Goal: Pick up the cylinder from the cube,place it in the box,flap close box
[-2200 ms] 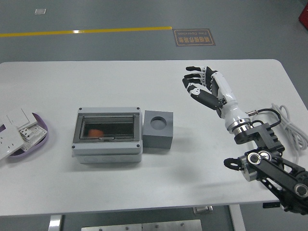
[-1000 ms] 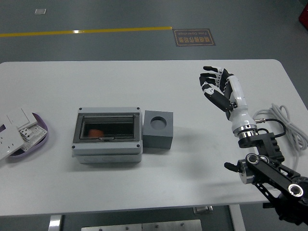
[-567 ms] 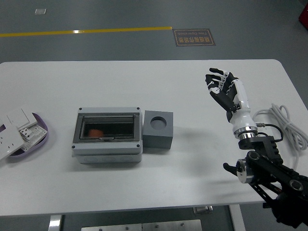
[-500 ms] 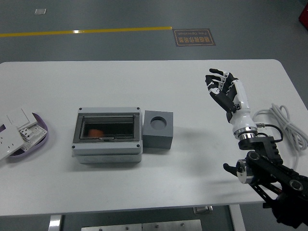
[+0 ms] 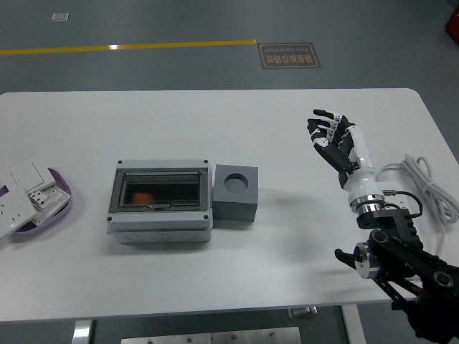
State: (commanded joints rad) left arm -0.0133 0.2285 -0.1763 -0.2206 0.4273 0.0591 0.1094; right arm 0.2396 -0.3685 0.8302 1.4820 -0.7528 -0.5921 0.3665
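Box (image 5: 161, 201) shut, far left of hand (image 5: 333, 137).

A single head view looks forward and down from high on the robot's side of the white table (image 5: 215, 287), whose near edge runs along the bottom, far enough back to take in nearly the whole tabletop and the grey floor (image 5: 143, 21) beyond its far edge.

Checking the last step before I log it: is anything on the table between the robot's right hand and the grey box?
Yes. The grey cube sits against the box's right side, on the line from the right hand, which hangs open to the right. The cube's hole looks empty; something orange shows behind the box's window.
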